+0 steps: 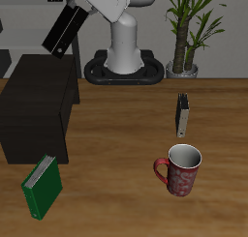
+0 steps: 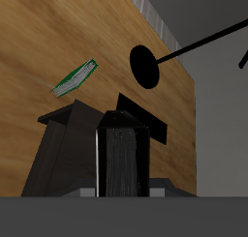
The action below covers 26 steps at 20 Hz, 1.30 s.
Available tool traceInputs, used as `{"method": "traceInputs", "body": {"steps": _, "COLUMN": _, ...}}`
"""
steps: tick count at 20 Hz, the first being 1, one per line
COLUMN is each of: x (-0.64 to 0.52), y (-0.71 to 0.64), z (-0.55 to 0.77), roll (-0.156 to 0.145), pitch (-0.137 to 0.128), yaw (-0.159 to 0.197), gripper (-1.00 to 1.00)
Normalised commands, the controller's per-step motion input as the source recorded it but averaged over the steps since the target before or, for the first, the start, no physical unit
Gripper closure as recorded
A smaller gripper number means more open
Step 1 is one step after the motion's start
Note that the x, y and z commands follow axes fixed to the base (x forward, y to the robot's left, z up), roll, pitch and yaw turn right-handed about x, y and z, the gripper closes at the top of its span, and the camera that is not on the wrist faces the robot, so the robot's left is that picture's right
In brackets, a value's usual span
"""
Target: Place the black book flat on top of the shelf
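Two books are standing on the wooden table (image 1: 126, 134) while a third, the black book (image 1: 65, 28), is hanging in the air, tilted, with its lower end over the back part of the shelf (image 1: 34, 105) and not touching the flat top. The gripper (image 1: 79, 11) is clamping that book at its upper end, with the white arm (image 1: 121, 4) reaching across from the base at the back of the table. In the wrist view the black book (image 2: 121, 162) is showing its pale-lined page edge between the fingers, and the shelf (image 2: 68, 144) is lying dark just beyond it. The green book (image 1: 42, 187) is leaning near the table's front edge, just in front of the shelf, and it is also appearing in the wrist view (image 2: 76, 77). The small grey-black book (image 1: 182, 114) is standing upright farther back, with the red mug (image 1: 181, 170) sitting nearer the front edge, apart from it. A potted plant (image 1: 189, 28) is standing behind the table beside the robot's base.
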Motion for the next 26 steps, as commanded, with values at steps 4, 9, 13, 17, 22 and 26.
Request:
{"method": "traceInputs", "body": {"steps": 4, "x": 0.11, "y": -0.28, "z": -0.25, "roll": -0.061, "pitch": 0.028, "yaw": 0.006, "gripper": 1.00}}
{"method": "traceInputs", "body": {"steps": 9, "x": 0.09, "y": -0.23, "z": -0.25, "roll": -0.056, "pitch": 0.030, "yaw": 0.014, "gripper": 1.00}}
{"method": "traceInputs", "body": {"steps": 13, "x": 0.11, "y": -0.44, "z": -0.29, "roll": -0.095, "pitch": 0.038, "yaw": 0.019, "gripper": 1.00}}
{"method": "traceInputs", "body": {"steps": 17, "x": 0.03, "y": -0.29, "z": -0.19, "roll": -0.066, "pitch": 0.026, "yaw": -0.007, "gripper": 1.00}}
{"method": "traceInputs", "body": {"steps": 22, "x": 0.15, "y": -0.18, "z": -0.32, "roll": -0.016, "pitch": 0.069, "yaw": -0.009, "gripper": 1.00}}
{"method": "traceInputs", "body": {"steps": 26, "x": 0.14, "y": 0.05, "z": -0.44, "roll": 0.039, "pitch": 0.118, "yaw": -0.025, "gripper": 1.00}}
